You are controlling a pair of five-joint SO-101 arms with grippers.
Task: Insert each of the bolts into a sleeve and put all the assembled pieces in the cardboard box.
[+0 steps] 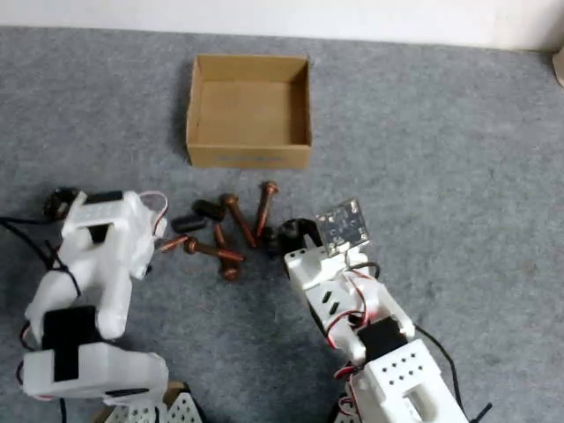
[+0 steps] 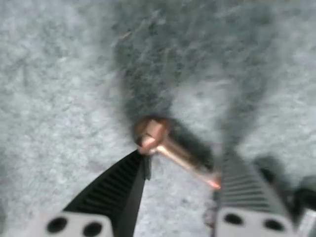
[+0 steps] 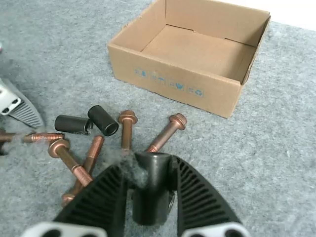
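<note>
**A:** Where do things stand?

**B:** The right gripper (image 3: 149, 165) is clenched on a black sleeve (image 3: 150, 190), with the open end of the sleeve showing past the fingertips. The left gripper (image 2: 185, 159) is low over the table (image 1: 458, 176) with a copper-coloured bolt (image 2: 174, 152) between its fingers. The bolt's head is against one tip and its threaded end is by the other. I can't tell whether they are pinching it or merely straddling it.

**A:** So the step is mating those two?

**B:** That's my reading. Nothing looks assembled yet, and the cardboard box (image 1: 247, 157) waits towards the table's far edge.

**A:** How should it be done well?

**B:** First, the hold. The bolt seems to lie along the gap between the fingers, which leaves no free end to present. I'd want it pinched across the shank close to the head, so the thread sticks out clear.

**A:** And then?

**B:** Keep the sleeve still and bring the bolt to it, not both at once. Line the shank up with the bore before closing the gap, then feed slowly. A tilted bolt will probably catch on the rim and twist the sleeve in its grip.

**A:** Anything in the way?

**B:** The loose bolts (image 1: 231, 254) and two spare sleeves (image 3: 89, 122) lie in the middle of the table, just beside both grippers. Lifting the pair above that pile before joining them should avoid scattering it.
</note>
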